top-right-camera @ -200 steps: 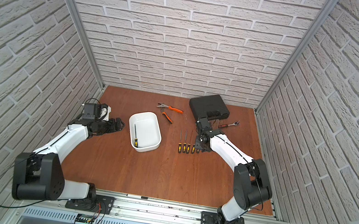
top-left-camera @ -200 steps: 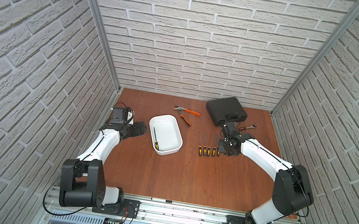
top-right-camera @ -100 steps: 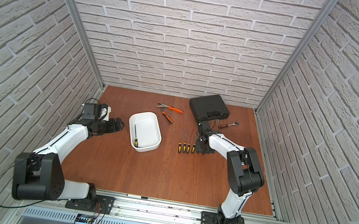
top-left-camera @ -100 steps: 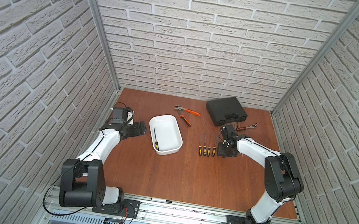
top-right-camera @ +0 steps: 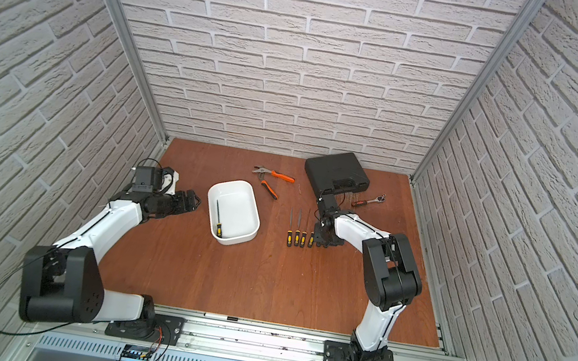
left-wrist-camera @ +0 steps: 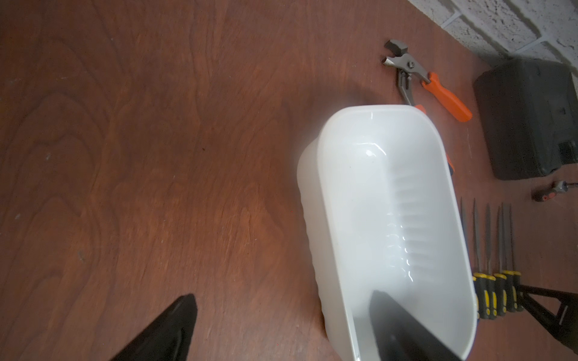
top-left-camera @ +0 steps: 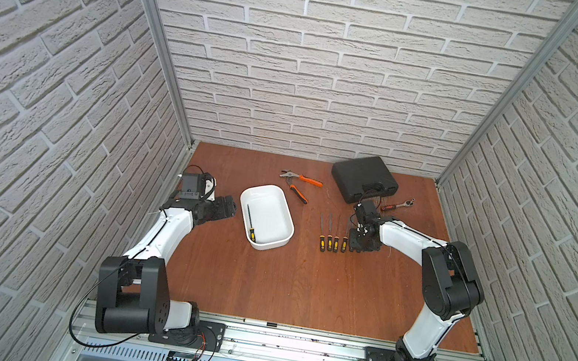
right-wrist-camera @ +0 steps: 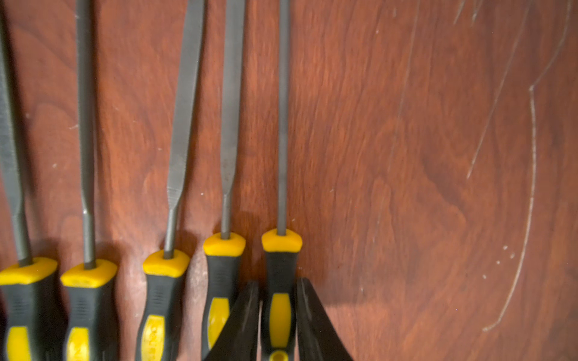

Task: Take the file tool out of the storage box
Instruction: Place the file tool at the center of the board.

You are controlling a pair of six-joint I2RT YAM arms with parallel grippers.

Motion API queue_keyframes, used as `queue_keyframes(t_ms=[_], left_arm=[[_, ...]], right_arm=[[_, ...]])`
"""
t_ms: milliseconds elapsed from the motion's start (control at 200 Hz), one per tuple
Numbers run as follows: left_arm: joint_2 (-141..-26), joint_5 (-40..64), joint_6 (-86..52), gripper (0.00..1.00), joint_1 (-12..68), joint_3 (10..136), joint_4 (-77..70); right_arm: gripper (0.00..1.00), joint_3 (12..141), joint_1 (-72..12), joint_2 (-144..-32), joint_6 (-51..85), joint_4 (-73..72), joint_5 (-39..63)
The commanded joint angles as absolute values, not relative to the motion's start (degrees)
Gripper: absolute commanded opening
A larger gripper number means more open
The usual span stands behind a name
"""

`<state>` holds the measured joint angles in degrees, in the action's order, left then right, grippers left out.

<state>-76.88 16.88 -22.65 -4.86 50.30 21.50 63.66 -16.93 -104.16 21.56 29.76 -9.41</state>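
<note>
File tool (right-wrist-camera: pixel 282 240) flat on table (right-wrist-camera: pixel 406 187), handle between right gripper (right-wrist-camera: pixel 277 283) fingers, jaws narrow, can't tell if they pinch it; five other files (right-wrist-camera: pixel 223 250) in a row beside it; one more file (top-left-camera: pixel 250 222) inside storage box (top-left-camera: pixel 273 210); left gripper (top-left-camera: pixel 231 208) wide open, empty, near box

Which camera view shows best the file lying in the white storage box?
Both top views: the file lies whole in the storage box. The left wrist view shows the box, not the file; the right wrist view, neither.
</note>
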Motion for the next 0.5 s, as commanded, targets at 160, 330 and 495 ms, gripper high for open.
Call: queue_keyframes(t_ms=[160, 330, 495], left_arm=[[-76.3, 16.6, -21.9, 0.92, -5.1, 51.4, 21.4], [-76.4, 16.4, -22.1, 0.92, -4.9, 51.3, 21.1], [-76.6, 16.3, -22.1, 0.92, -4.9, 51.4, 21.1]], right_arm=[[0.29, 67.9, -16.9, -99.3, 20.8, 33.2, -13.0], [0.38, 76.1, -20.2, -93.3, 18.5, 40.2, -16.0], [0.41, 86.1, -28.0, -95.3, 14.8, 40.8, -11.5]])
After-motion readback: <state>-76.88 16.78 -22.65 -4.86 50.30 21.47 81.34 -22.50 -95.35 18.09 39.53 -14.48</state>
